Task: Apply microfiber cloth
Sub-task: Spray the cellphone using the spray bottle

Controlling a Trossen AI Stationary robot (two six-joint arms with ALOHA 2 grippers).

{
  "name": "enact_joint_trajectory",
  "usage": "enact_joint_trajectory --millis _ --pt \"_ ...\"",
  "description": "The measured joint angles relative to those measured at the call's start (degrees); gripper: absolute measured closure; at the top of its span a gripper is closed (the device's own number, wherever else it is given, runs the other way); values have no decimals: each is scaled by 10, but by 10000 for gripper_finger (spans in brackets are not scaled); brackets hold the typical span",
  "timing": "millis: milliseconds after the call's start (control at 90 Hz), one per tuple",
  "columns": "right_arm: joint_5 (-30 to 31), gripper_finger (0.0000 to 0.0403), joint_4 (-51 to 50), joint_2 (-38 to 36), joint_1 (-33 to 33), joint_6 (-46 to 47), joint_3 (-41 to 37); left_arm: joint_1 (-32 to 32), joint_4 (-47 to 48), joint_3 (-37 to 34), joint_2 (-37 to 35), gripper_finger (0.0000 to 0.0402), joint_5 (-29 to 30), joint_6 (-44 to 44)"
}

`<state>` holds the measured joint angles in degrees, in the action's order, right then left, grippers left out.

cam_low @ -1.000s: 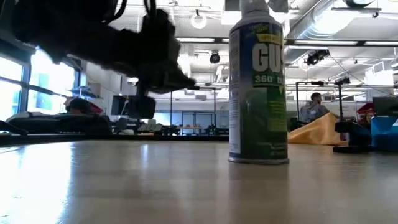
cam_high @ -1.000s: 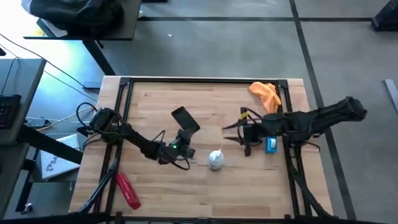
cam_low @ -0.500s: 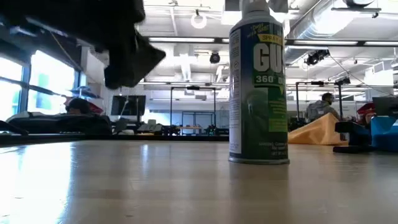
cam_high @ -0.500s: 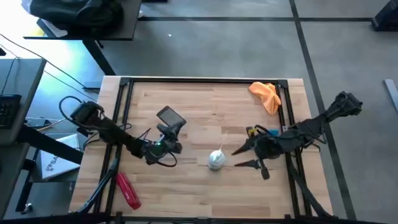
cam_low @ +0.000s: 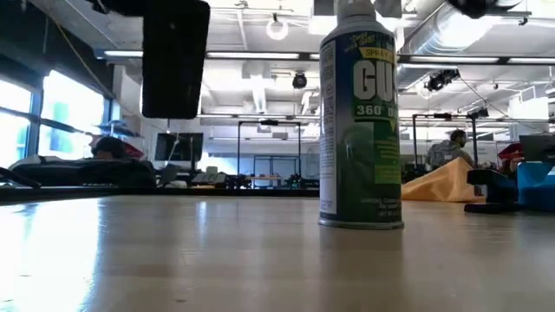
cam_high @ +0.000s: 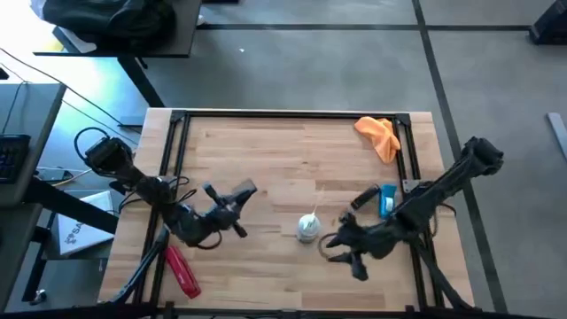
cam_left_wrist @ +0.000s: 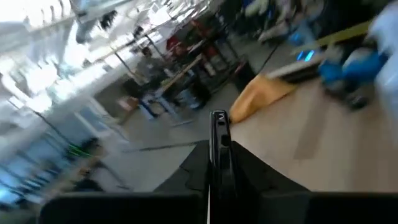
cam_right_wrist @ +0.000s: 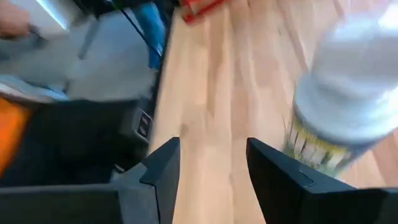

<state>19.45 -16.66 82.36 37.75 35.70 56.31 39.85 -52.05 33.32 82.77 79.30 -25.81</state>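
Spray can mid-table reads "GU… 360". I hold the black phone clamped in left jaws; right jaws apart beside can. Microfiber cloth far right on wooden table.

A wooden table with a dark frame carries an orange cloth at its far right corner. A spray can stands near the middle, a blue object lies at the right edge, and a red tool lies at the near left edge.
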Motion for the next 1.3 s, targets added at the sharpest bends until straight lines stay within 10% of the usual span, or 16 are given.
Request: enact_joint_trajectory --millis 467,933,1300 --pt "258 249 39 189 5 211 0 -7 21 0 64 385 -47 224" --pt "312 249 215 303 -79 268 0 82 28 0 75 384 -15 286" --pt "262 212 326 338 -160 74 0 113 33 -1 46 384 12 277"
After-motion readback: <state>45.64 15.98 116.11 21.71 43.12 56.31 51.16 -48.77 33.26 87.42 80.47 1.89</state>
